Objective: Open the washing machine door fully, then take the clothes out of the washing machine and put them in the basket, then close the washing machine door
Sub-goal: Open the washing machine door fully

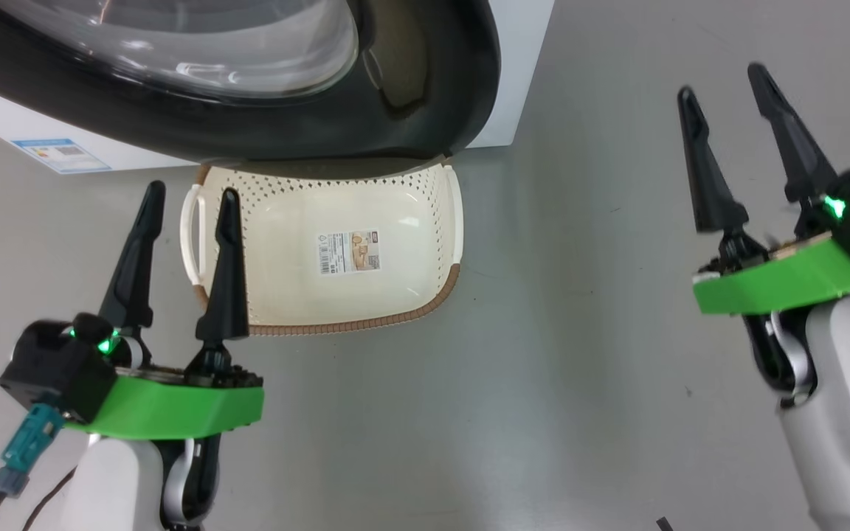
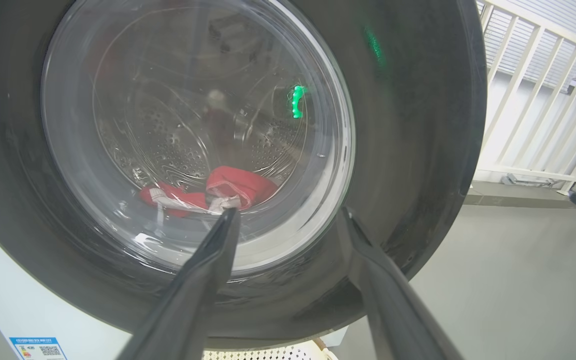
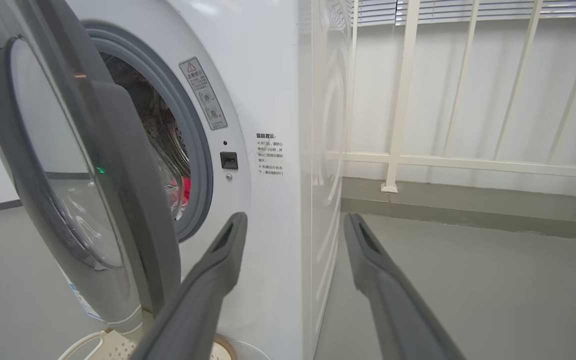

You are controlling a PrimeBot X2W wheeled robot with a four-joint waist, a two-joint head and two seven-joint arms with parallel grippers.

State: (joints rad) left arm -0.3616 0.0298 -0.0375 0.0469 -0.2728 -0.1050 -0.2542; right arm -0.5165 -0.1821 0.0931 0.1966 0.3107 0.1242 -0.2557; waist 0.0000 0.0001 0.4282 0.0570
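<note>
A: How will the washing machine door (image 1: 285, 110) handle?
B: Rigid and hinged, I'd judge, with a glossy black rim that may slip. Its free edge, the side standing off the washing machine (image 3: 278, 75), looks the best place to hook or push. It stands ajar, not fully open, and overhangs the far end of the basket (image 1: 336, 327) on the floor.
A: And the tools?
B: The left tool (image 1: 192, 193) has its fingers spread wide with nothing between them. It faces the door's glass from just below. The right tool (image 1: 721, 81) is equally wide and empty, well off to the right and apart from the door.
A: The clothes?
B: The red clothes (image 2: 238, 185) lie at the bottom of the drum, seen through the glass beyond the left tool. They look soft, light and floppy, I'd guess, best pinched at a bunched fold
</note>
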